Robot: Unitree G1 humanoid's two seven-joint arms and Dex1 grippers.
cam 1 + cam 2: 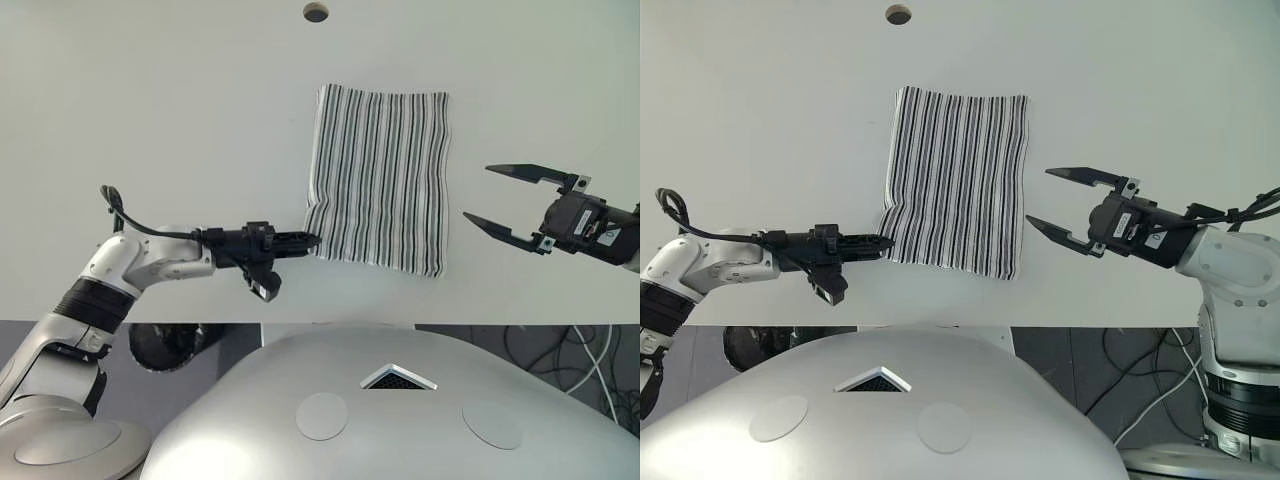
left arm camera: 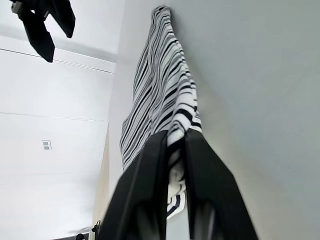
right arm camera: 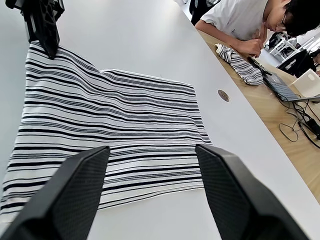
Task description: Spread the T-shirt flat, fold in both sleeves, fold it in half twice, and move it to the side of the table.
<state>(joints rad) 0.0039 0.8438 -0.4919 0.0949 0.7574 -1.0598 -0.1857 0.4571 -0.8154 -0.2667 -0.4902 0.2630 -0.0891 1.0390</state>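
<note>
From the left, the left tool (image 1: 312, 240) is clamped tight on the near left corner of the striped T-shirt (image 1: 380, 175), and the cloth puckers a little there. The shirt lies folded into a rectangle in the middle of the white worktop (image 1: 150, 120). Near its right edge, the right tool (image 1: 477, 192) hangs with its fingers spread wide, touching nothing.

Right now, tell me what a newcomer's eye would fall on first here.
The striped T-shirt, folded into a rectangle, lies in the middle of the table. The left gripper pinches its near left corner. The right gripper hangs open just off the shirt's right edge, not touching it.
</note>
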